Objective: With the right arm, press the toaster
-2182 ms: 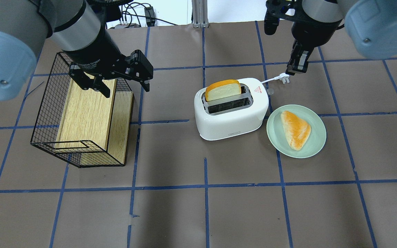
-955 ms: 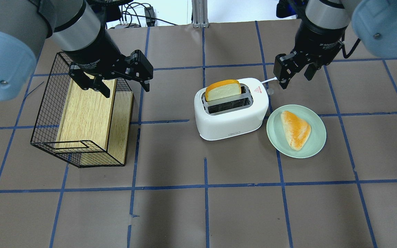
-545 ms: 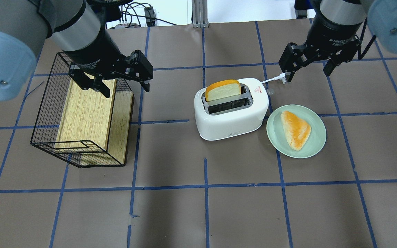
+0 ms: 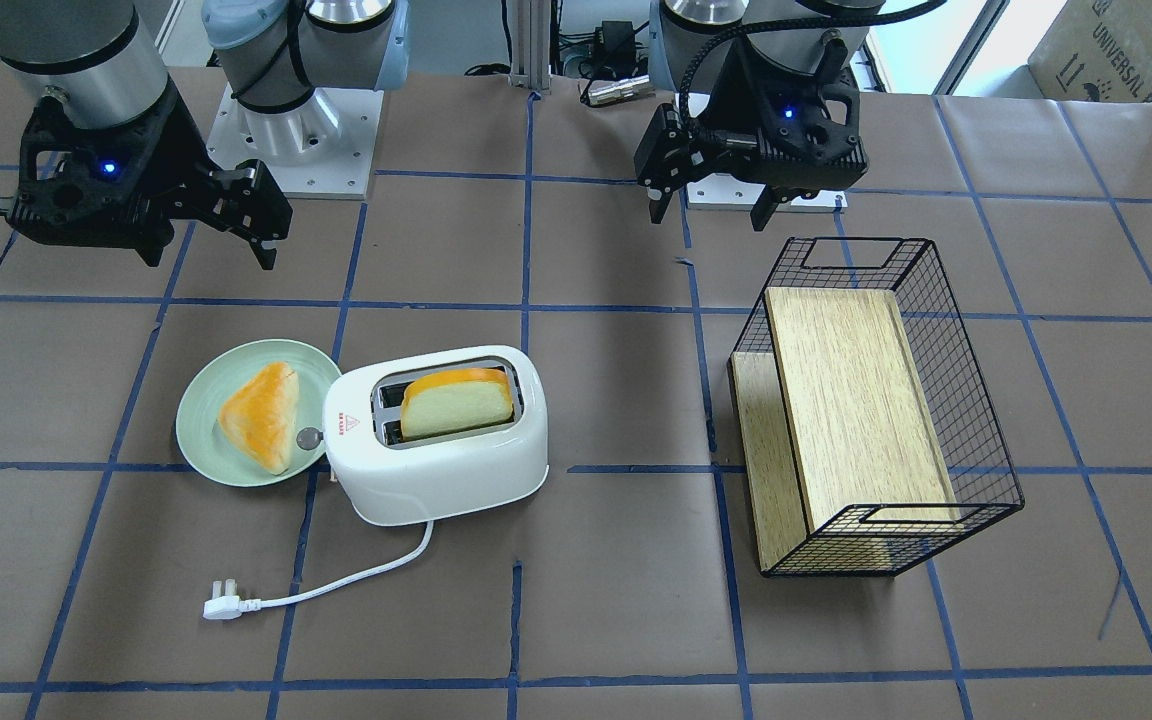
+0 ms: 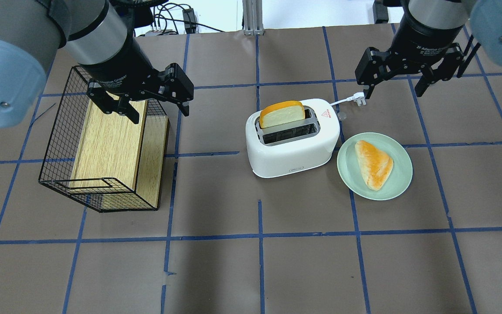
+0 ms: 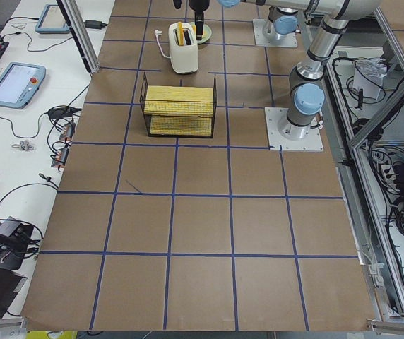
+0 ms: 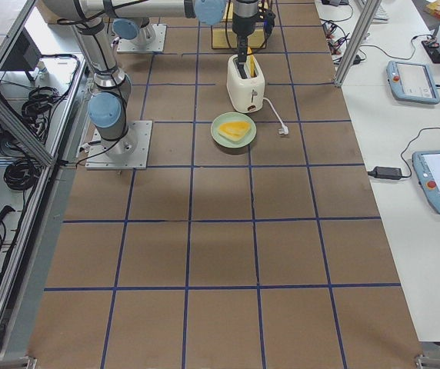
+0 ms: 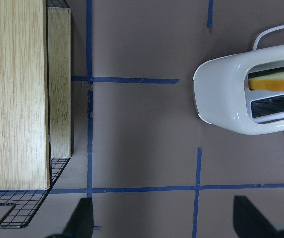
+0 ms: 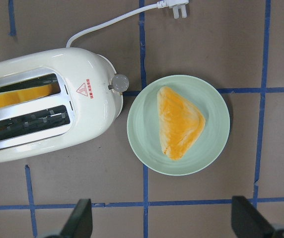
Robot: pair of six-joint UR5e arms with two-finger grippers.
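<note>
Overhead exterior: the toaster (image 5: 294, 150) stands mid-surface (image 5: 303, 270), a bread slice (image 5: 282, 114) in its far slot, just beside a green plate (image 5: 397, 185). The right hand (image 5: 394, 92) hangs beyond it near the plug (image 5: 359, 99), fingers apart. The left hand (image 5: 161, 114), fingers also apart, hovers over the wire basket (image 5: 59, 144).

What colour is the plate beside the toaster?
The plate is pale mint green; the right wrist-mounted view shows it best.

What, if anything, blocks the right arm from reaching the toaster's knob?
Nothing, it seems, so probably yes. The right gripper hangs open past the knob end of the toaster; only the low plate lies beside it.
</note>
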